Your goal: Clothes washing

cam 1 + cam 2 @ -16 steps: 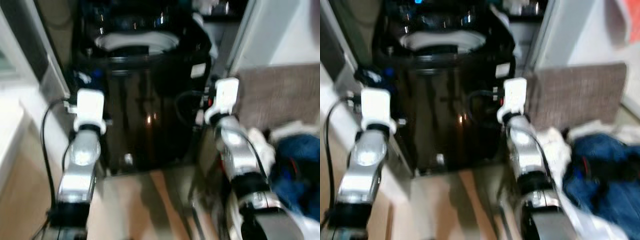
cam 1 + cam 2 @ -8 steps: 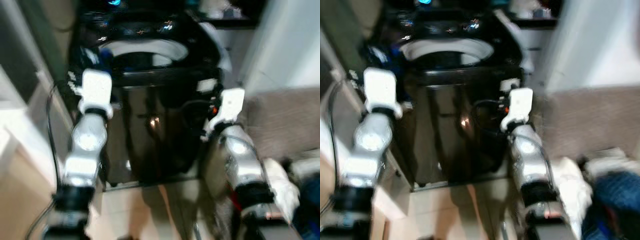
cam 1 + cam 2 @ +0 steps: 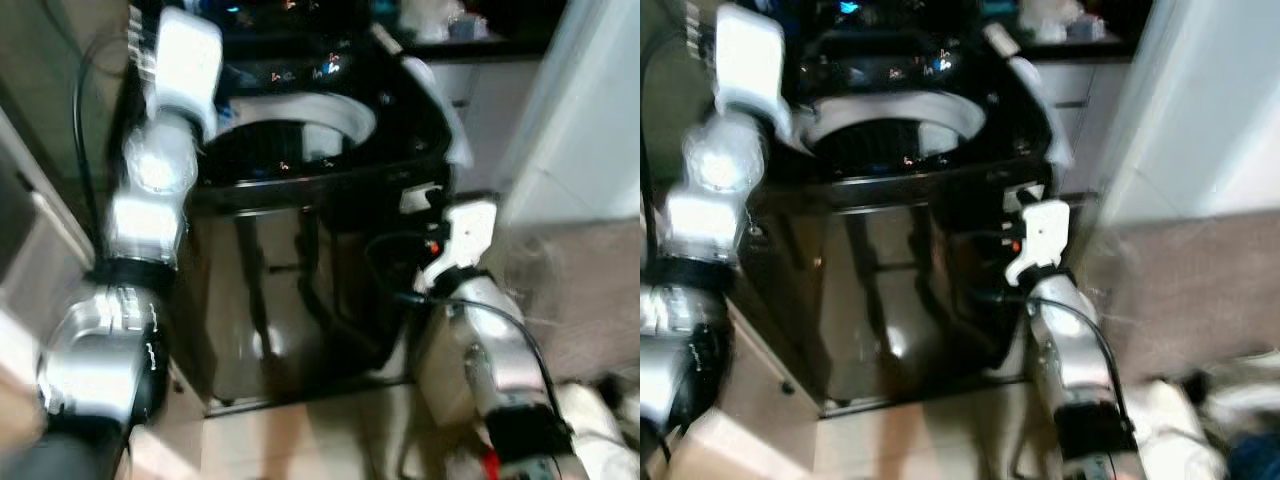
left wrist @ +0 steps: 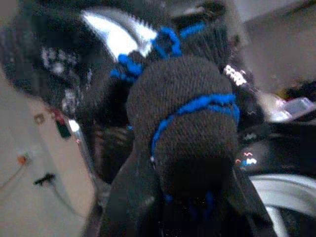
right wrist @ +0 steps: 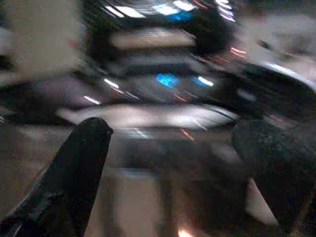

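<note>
Right tool: fingers spread wide, empty, low at the front right corner of the washing machine. Left tool: clamped on a dark sock with blue stripes, raised at the machine's left rim. The open drum lies just right of and below the sock; the left arm is nearer.

A home laundry corner: black top-loading washing machine, laundry heap on floor.
</note>
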